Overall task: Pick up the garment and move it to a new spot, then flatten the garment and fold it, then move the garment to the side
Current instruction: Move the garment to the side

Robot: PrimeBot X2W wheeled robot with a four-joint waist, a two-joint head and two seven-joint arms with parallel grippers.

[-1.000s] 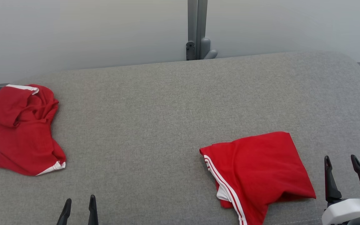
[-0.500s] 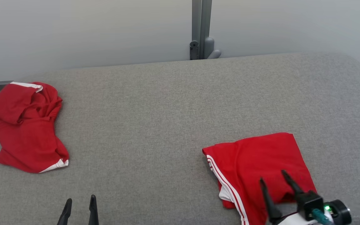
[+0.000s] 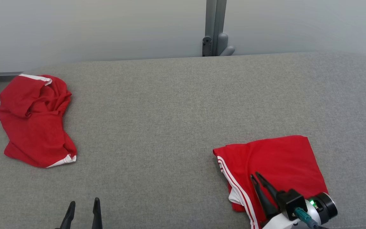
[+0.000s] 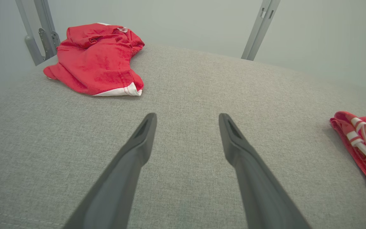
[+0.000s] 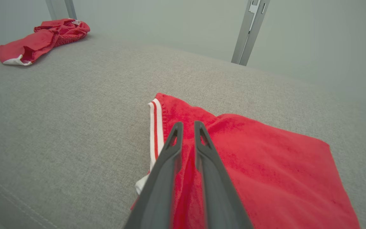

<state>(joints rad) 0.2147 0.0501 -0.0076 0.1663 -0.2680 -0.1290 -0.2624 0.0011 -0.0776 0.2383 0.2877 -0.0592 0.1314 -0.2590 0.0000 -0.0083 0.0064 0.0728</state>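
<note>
A folded red garment [image 3: 278,159] with white side stripes lies at the front right of the grey padded surface [image 3: 170,111]. My right gripper [image 3: 255,175] rests on its near left part, the jaws drawn almost together with a ridge of red cloth between them. The right wrist view shows that gripper [image 5: 188,124] pinching the folded garment [image 5: 265,165] just beside the striped edge. My left gripper [image 3: 84,201] hangs open over bare surface at the front left, and in its wrist view the gripper [image 4: 187,115] holds nothing.
A second red garment [image 3: 33,124], crumpled, lies at the far left near the surface's edge. A grey metal post [image 3: 214,28] stands behind the far edge against the pale wall. Bare grey surface stretches between the two garments.
My right gripper has swung in from the right onto the folded garment, and its jaws have closed from wide open. The head camera has shifted a little. My left gripper is unchanged.
</note>
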